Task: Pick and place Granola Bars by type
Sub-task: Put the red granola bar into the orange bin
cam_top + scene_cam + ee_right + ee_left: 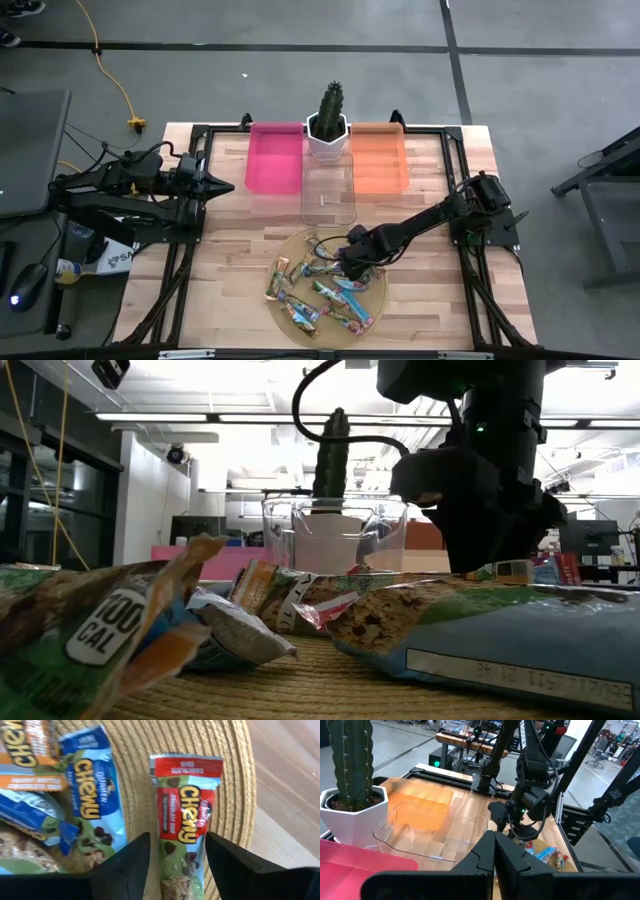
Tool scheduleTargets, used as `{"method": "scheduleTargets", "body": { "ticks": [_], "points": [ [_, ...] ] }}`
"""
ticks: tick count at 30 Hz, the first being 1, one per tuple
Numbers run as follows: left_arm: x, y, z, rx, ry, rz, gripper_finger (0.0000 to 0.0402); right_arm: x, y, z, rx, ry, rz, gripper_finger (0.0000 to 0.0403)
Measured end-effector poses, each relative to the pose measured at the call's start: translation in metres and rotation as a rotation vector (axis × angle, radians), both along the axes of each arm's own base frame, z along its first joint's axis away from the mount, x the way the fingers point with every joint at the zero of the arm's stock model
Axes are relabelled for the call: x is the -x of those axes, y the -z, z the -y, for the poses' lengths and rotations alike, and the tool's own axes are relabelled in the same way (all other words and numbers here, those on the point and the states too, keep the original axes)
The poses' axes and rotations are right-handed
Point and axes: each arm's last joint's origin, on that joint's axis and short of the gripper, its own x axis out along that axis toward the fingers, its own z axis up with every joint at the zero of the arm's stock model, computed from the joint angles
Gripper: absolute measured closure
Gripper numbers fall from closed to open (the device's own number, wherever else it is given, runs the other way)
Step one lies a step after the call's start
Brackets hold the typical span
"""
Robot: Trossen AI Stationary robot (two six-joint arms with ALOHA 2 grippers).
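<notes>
While the left claw [228, 185] waits shut, the right claw [175, 851] straddles a red-topped bar [186, 822], partly open.

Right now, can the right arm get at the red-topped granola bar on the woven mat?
Probably yes. The right gripper hangs open directly over the red-topped bar, one finger on each side. Nothing covers it; the blue-topped bar lies apart from it.

Overhead, table-level, two wrist views
</notes>
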Motion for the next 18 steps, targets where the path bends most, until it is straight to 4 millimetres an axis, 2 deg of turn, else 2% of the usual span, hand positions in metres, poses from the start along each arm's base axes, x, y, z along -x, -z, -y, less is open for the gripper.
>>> {"method": "scheduleTargets", "body": {
  "ticks": [8, 18],
  "points": [
    [0.0, 0.0, 0.0, 0.0, 0.0, 0.0, 0.0401, -0.0011, -0.0003, 0.001, -0.003, 0.014, 0.009, 0.0229],
    [0.0, 0.0, 0.0, 0.0, 0.0, 0.0, 0.0401, -0.0016, -0.0005, 0.003, 0.014, 0.037, 0.016, 0.0266]
  ]
}}
